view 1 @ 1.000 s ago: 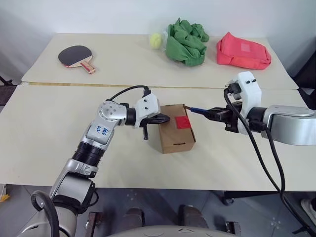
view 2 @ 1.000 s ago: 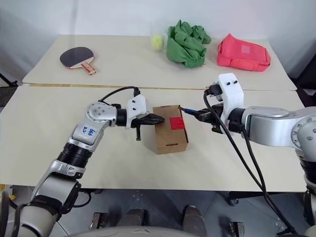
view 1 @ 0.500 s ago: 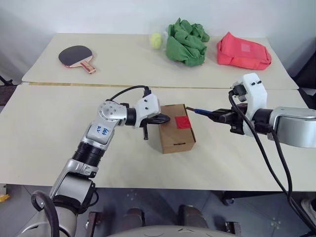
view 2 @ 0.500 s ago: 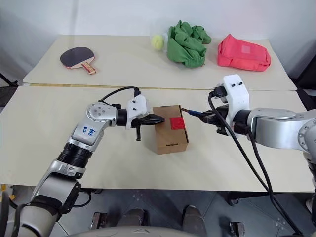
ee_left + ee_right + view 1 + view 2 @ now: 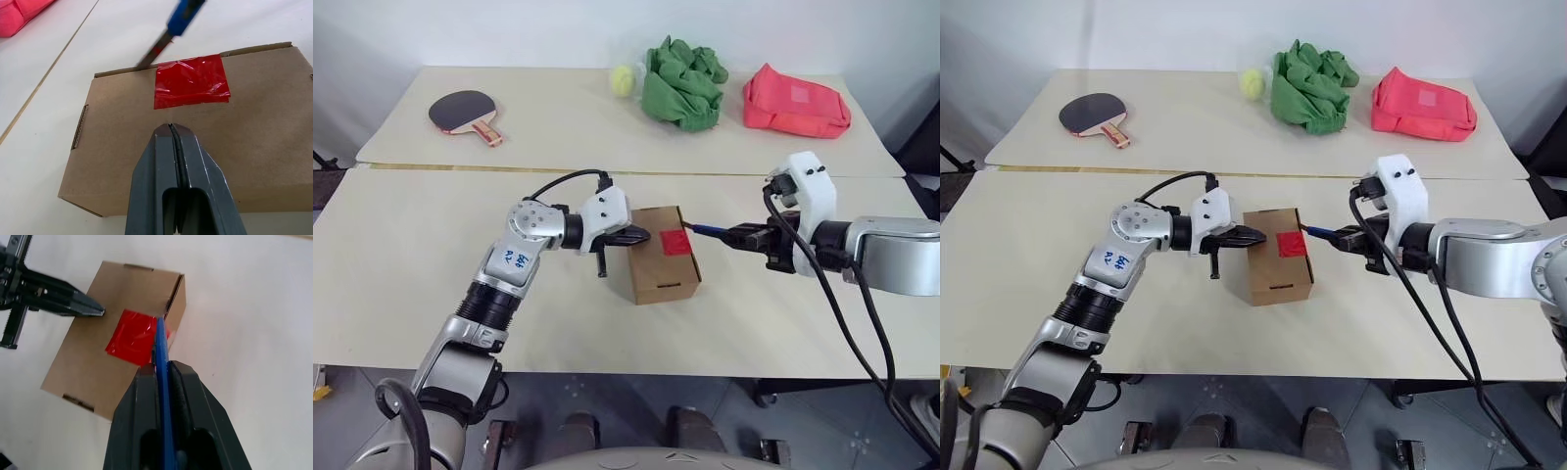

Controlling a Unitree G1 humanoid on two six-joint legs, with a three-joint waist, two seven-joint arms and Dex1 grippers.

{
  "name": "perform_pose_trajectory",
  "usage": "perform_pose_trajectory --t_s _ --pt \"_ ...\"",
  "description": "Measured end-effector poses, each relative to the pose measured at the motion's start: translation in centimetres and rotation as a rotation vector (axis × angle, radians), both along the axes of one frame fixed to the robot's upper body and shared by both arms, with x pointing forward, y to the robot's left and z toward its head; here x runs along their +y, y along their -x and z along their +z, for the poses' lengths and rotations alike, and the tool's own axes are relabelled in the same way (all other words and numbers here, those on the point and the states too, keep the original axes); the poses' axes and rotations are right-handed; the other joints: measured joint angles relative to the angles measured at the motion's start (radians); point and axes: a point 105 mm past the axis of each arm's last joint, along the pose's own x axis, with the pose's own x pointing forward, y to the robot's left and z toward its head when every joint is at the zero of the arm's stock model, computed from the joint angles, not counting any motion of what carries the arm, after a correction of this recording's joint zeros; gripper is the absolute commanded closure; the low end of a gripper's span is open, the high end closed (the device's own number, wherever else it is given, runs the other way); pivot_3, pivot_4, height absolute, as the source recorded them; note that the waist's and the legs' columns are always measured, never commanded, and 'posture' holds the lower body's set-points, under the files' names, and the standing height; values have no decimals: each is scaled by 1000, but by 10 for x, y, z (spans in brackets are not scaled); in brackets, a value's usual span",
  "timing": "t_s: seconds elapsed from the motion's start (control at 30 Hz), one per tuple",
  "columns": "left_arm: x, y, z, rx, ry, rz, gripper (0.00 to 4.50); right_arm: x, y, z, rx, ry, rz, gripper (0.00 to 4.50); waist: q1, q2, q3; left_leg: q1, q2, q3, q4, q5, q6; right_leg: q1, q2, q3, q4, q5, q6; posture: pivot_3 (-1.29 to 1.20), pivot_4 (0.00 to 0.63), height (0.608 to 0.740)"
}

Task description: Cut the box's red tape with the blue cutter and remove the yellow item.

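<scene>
Cutter tip back at the tape edge after a short pull-away.

Blue cutter (image 5: pixel 1324 233) clamped in right gripper (image 5: pixel 1356 238); tip half a second ago clear of the box (image 5: pixel 1276 255), now returned to the flap seam at the far edge of the red tape (image 5: pixel 1291 245). Tape apparently intact, uncut. Left gripper (image 5: pixel 1252 235) closed and empty, unmoved, fingertips pressed on the box top beside the tape to steady it. Box upright on the near table, closed; yellow item presumably inside, not visible. Cutting stroke across the seam required next.
</scene>
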Motion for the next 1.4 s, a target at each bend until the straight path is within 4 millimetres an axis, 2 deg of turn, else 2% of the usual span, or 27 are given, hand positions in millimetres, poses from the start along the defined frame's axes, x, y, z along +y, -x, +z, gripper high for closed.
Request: perform_pose_trajectory --t_s 0.4,0.63,1.0,1.4 --pt "-2 3 -2 -19 -24 2 4500 4 -2 -16 67 -34 -25 4437 -1 0 -1 4 0 0 0 0 0 3 0 0 0 0 0 0 150 740" --pt "-4 5 -3 -15 -32 4 4500 2 -2 -16 84 -50 -8 4437 -1 0 -1 4 0 0 -1 0 0 4 0 1 0 0 0 0 150 740" --pt "-8 9 -7 -17 -49 -9 4500 -6 10 -15 111 -4 60 4437 3 0 -1 5 0 0 -1 0 1 4 0 1 -1 0 0 0 150 740" --pt "-10 8 -8 -23 -49 0 4500 -2 2 -12 90 27 27 4437 5 0 -1 6 0 0 0 0 1 5 0 1 0 0 0 0 150 740"
